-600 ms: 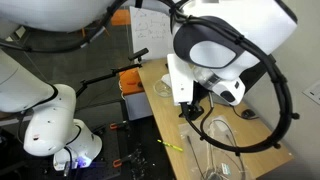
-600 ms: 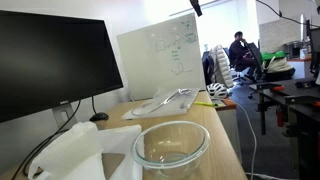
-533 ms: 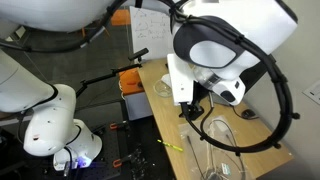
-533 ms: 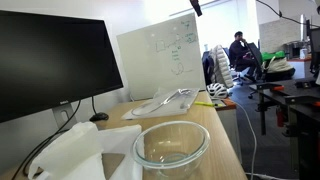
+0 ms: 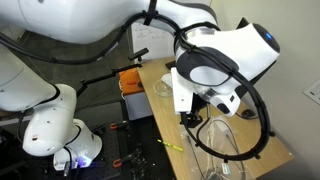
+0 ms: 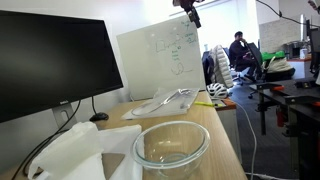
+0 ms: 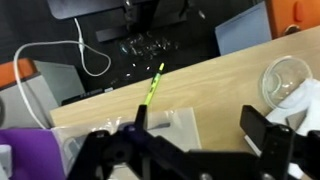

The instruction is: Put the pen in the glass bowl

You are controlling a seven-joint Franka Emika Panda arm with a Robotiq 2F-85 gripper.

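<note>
The yellow pen (image 7: 155, 84) lies at the table's edge in the wrist view, one end sticking out past the wood; it also shows as a thin yellow stick in an exterior view (image 5: 172, 146). The glass bowl (image 7: 285, 78) stands empty on the table, far right in the wrist view, and shows in both exterior views (image 5: 163, 88) (image 6: 170, 147). My gripper (image 7: 200, 125) is open and empty, high above the table between pen and bowl. It shows at the top of an exterior view (image 6: 190, 12).
A flat clear sheet with cables (image 7: 165, 125) lies below the gripper, also in an exterior view (image 6: 165, 100). A white object (image 7: 305, 100) sits next to the bowl. A monitor (image 6: 50, 60) and a whiteboard (image 6: 160, 55) stand along the table's back.
The arm has swung and turned over the table. The gripper has dropped further into view at the top of the exterior view. Pen and bowl have not moved.
</note>
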